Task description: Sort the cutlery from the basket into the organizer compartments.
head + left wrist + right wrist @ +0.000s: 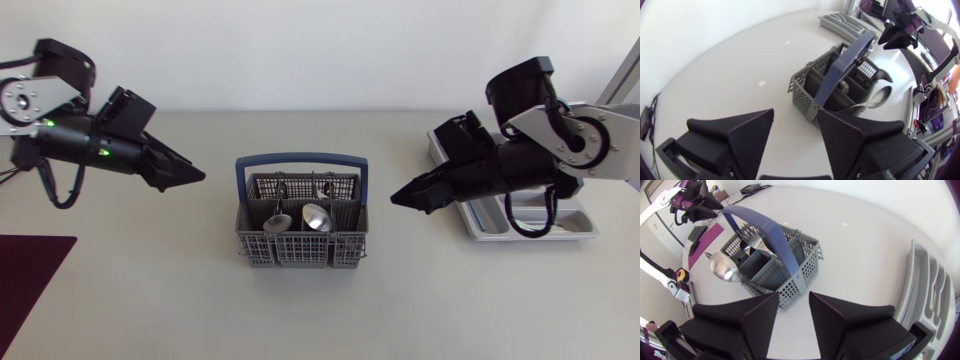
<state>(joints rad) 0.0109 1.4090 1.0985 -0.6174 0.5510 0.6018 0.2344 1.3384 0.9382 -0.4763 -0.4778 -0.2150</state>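
Grey cutlery basket (300, 250) (blue handle upright) stands mid-counter (150, 290), with two spoons (316, 217) inside. Left claw (197, 176) and right claw (398, 196) hover either side, both released, grasping nothing. Organizer (480, 222) lies beneath the right arm.

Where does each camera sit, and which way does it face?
Head view: fixed above the table, looking down on basket, organizer, left gripper, right gripper.
Left wrist view: on the left arm, facing the basket past its own open fingers; right gripper beyond.
Right wrist view: on the right arm, facing the basket likewise; organizer beside, left gripper beyond.
All share the basket.
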